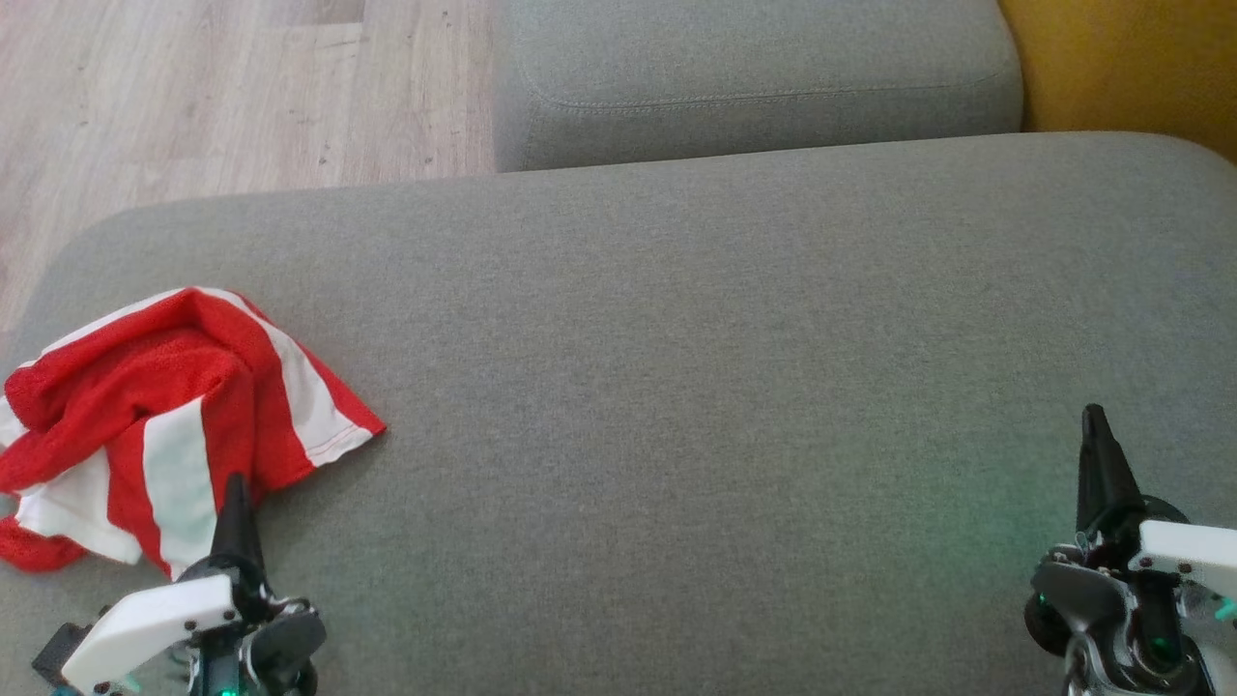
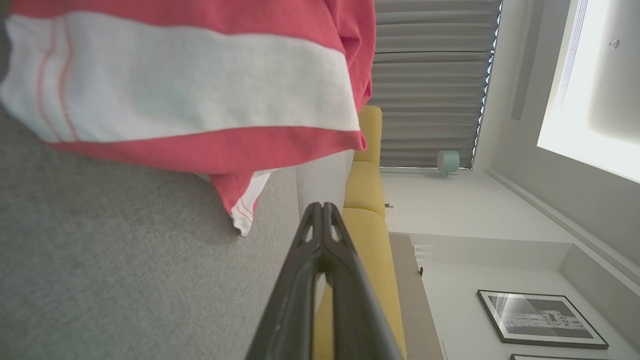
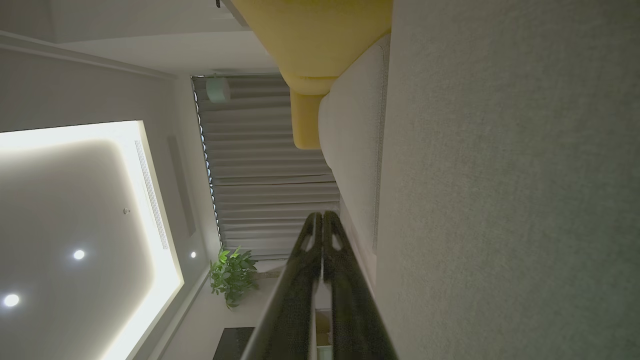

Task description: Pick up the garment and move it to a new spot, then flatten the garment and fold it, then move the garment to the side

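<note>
Left pincer [image 1: 237,485] closed, empty, beside garment [image 1: 164,406] (right pincer [image 1: 1095,418] too).

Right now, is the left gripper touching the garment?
Apart. In the left wrist view, grey cushion shows between the shut left gripper and the garment; no cloth meets it. In the head view they only overlap.

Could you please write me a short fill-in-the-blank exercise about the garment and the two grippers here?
The crumpled garment has red and ____ stripes.
It lies on the grey cushion at the robot's ____ side.
The left gripper and the right gripper are both ____, holding nothing.
Missing words: white; left; shut.
</note>
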Tool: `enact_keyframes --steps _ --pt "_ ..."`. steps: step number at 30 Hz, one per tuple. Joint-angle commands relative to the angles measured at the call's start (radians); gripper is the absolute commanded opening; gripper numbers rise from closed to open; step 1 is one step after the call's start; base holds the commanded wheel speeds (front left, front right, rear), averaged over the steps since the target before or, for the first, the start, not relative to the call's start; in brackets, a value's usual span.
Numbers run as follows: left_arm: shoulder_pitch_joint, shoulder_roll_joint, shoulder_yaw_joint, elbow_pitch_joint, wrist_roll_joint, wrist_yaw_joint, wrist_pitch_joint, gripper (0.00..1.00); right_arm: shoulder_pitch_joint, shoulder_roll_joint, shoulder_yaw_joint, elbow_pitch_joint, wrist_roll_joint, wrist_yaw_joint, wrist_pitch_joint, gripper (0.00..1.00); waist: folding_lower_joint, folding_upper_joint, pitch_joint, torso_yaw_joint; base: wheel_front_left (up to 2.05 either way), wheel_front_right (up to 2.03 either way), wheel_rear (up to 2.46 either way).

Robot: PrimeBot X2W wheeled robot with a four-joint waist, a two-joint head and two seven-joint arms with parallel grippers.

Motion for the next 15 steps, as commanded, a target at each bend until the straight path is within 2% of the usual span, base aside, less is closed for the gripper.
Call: enact_keyframes --steps 1,15 --pt "-0.051 0.007 0.034 -0.028 0.009 -0.007 0.003 0.00 -0.050 -0.006 0.024 -0.032 -0.003 -0.001 0.006 0.00 0.0000 0.0000 0.000 0.000 0.00 0.00 0.00" --pt "-0.051 0.007 0.034 -0.028 0.009 -0.007 0.003 0.00 -0.050 -0.006 0.024 -0.032 -0.003 -0.001 0.006 0.00 0.0000 0.0000 0.000 0.000 0.00 0.00 0.00"
